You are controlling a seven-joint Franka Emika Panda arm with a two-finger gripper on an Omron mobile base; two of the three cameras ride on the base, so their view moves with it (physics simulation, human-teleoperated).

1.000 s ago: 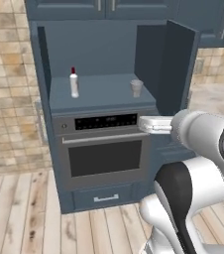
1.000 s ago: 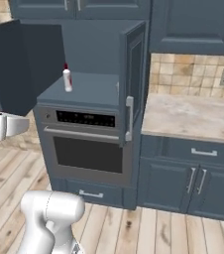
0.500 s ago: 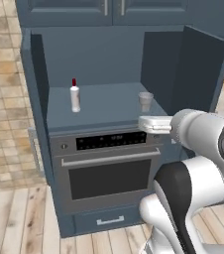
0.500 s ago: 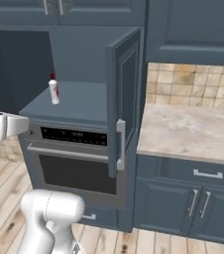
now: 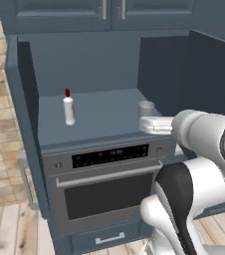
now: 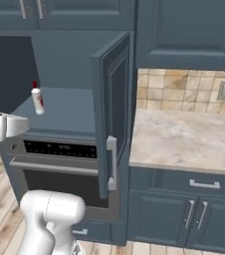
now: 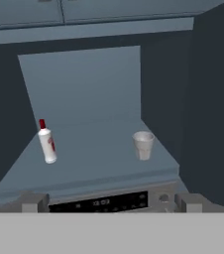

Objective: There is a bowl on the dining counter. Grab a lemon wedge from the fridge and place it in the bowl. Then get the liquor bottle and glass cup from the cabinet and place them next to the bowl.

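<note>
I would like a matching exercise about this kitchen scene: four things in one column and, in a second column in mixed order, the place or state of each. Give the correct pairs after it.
Column 1
1. liquor bottle
2. glass cup
3. cabinet door
4. gripper

Column 2
A. swung open, beside the stone counter
B. open and holding nothing, in front of the shelf
C. upright on the left part of the shelf, red cap
D. upright on the right part of the shelf, above the oven

Pairs: 1-C, 2-D, 3-A, 4-B
</note>
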